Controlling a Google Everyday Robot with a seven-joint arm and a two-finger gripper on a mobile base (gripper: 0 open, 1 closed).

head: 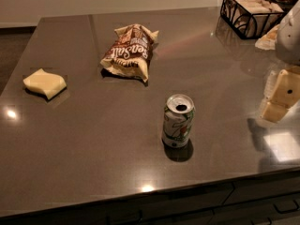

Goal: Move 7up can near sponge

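Note:
The 7up can (178,121) stands upright near the middle front of the dark countertop (93,144), its opened silver top facing up. The sponge (45,83), a pale yellow flat block, lies far to the left near the counter's left edge. My gripper (280,97) shows as cream-coloured parts at the right edge of the view, to the right of the can and well apart from it. It holds nothing that I can see.
A brown-and-cream snack bag (130,51) lies at the back between sponge and can. A black wire basket (251,13) with packets stands at the back right. My white arm (290,32) comes in at the right edge. The counter's front edge runs close below the can.

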